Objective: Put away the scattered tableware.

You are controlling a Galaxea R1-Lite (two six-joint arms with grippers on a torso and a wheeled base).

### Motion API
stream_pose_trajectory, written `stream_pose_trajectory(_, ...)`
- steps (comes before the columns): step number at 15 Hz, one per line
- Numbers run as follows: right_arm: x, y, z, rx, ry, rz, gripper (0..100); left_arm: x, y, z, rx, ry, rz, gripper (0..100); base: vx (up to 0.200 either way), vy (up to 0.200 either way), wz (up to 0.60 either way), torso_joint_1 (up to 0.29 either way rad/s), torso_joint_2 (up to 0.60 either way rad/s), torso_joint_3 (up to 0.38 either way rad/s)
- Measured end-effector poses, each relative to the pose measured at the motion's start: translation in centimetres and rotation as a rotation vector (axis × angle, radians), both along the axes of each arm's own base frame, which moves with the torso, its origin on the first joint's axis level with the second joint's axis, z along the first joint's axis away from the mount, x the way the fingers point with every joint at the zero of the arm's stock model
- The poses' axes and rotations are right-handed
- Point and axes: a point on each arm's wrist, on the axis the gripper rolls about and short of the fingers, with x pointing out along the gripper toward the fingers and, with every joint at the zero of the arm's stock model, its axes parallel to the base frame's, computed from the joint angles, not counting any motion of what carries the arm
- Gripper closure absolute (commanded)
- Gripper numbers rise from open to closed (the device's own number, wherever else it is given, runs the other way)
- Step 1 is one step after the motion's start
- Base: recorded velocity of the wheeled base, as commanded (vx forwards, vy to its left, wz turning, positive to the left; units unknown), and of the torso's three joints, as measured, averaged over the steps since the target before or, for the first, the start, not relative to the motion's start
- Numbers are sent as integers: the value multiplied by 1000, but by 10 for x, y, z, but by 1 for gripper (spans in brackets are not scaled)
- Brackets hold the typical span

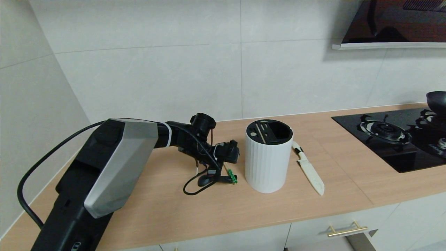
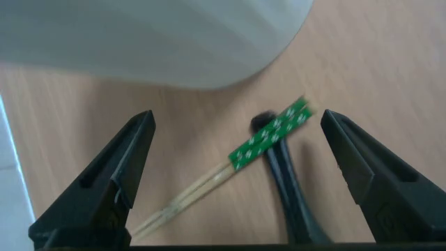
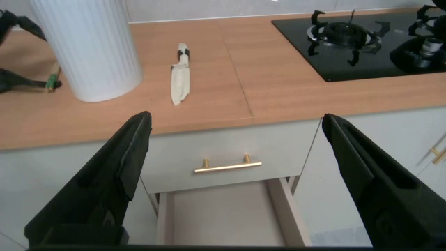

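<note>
A pair of wooden chopsticks with green patterned ends (image 2: pixel 268 137) lies on the wooden counter, crossed by a black utensil handle (image 2: pixel 287 183). My left gripper (image 2: pixel 237 120) hangs open just above them, one finger on either side. In the head view this gripper (image 1: pixel 224 172) is low over the chopsticks (image 1: pixel 231 177), just left of the white ribbed utensil holder (image 1: pixel 267 164). A white knife with a black band (image 1: pixel 308 169) lies to the right of the holder. My right gripper (image 3: pixel 235 120) is open and holds nothing, off the counter's front edge, with the knife (image 3: pixel 180 73) and the holder (image 3: pixel 87 49) beyond it.
A black gas stove (image 1: pixel 397 136) takes up the counter's right end, with a dark pot (image 1: pixel 437 101) on it. Below the counter, a drawer with a gold handle (image 3: pixel 226 165) stands pulled open under my right gripper. A tiled wall runs behind the counter.
</note>
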Motion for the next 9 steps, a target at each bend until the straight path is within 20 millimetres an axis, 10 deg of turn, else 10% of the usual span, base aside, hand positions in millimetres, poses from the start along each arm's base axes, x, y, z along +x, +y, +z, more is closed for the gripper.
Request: stream_pose_trajectory(9, 0, 0, 0, 0, 0, 0, 0, -6, 5, -11, 79, 41, -36, 0, 0, 0, 0, 0, 0, 0)
